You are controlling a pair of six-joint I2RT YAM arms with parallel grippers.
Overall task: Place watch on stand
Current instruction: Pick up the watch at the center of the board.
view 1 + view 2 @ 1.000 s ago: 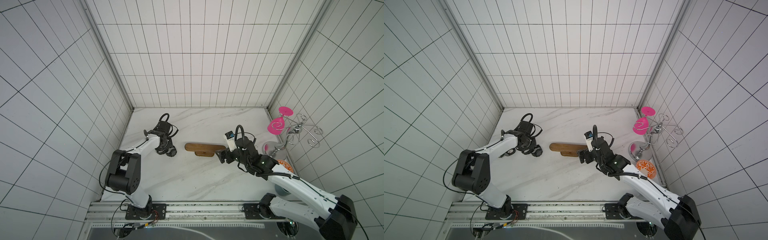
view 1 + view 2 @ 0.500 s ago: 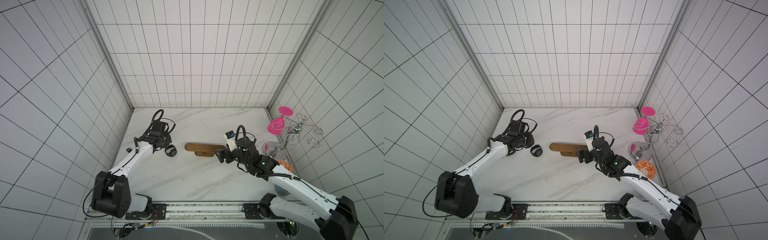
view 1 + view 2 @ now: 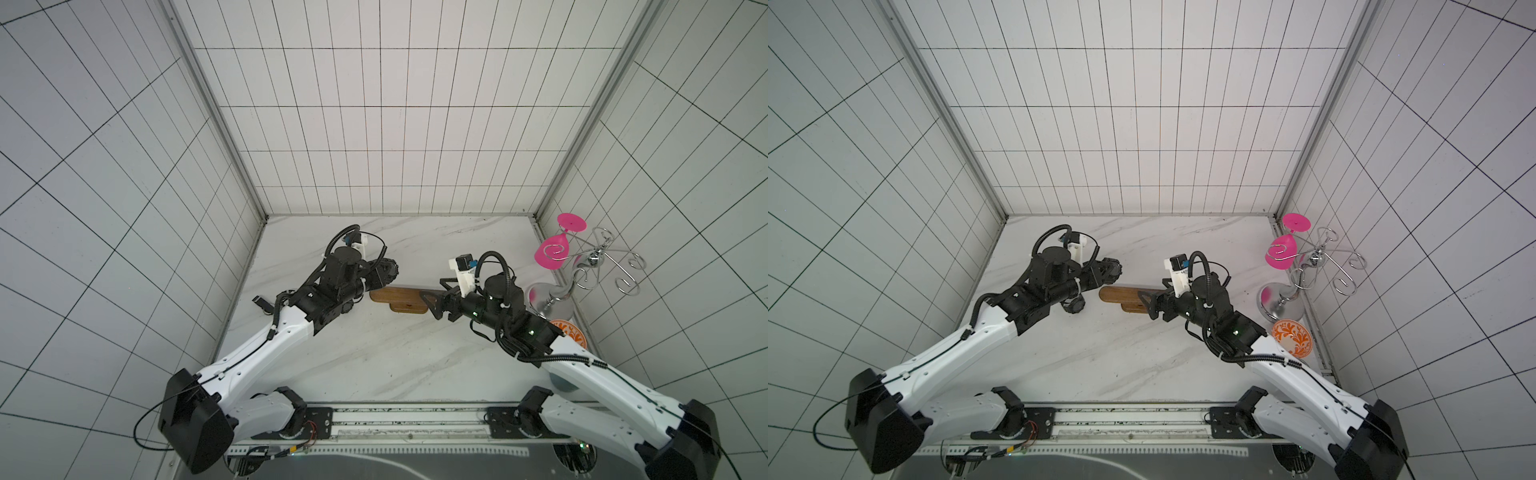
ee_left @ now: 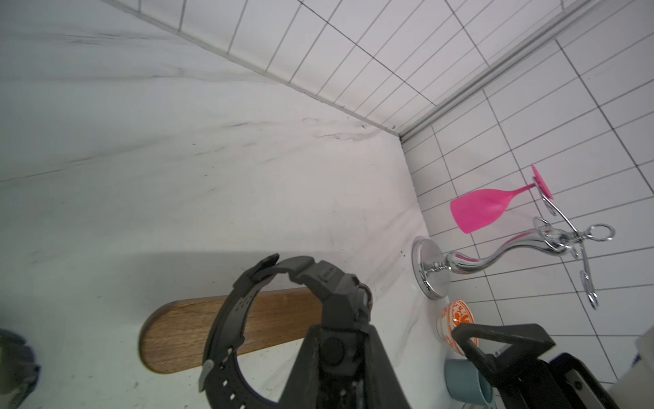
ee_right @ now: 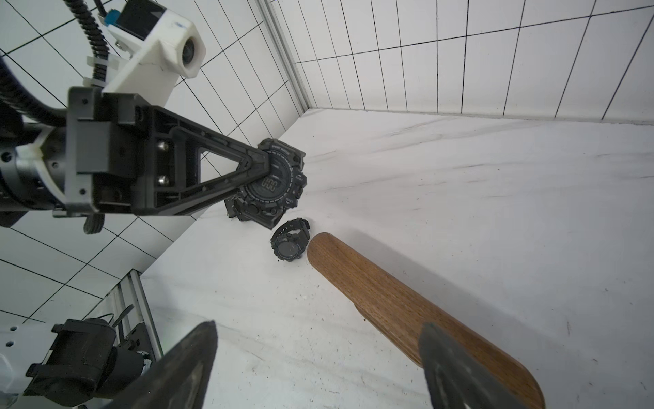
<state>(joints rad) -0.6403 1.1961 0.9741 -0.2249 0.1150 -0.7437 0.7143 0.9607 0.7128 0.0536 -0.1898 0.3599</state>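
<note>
Watch (image 5: pixel 280 191) in left jaws, face toward right arm, stand (image 3: pixel 395 296) bar left-right

At least three black plastic digital watches (image 5: pixel 274 187) (image 5: pixel 290 241), one long brown wooden bar stand (image 3: pixel 395 296), one silver wire spiral glass rack (image 3: pixel 544 303), one pink plastic wine glass (image 3: pixel 555 253), one orange-patterned white bowl (image 3: pixel 1292 337), one blue-grey cup (image 4: pixel 463 379), two white-and-black robot arms (image 3: pixel 266 345).

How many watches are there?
At least 3. The first watch is held in the left claw. The second watch lies on the table, beside the rounded end of the wooden stand. The third lies farther left, partly hidden by the left arm.
</note>
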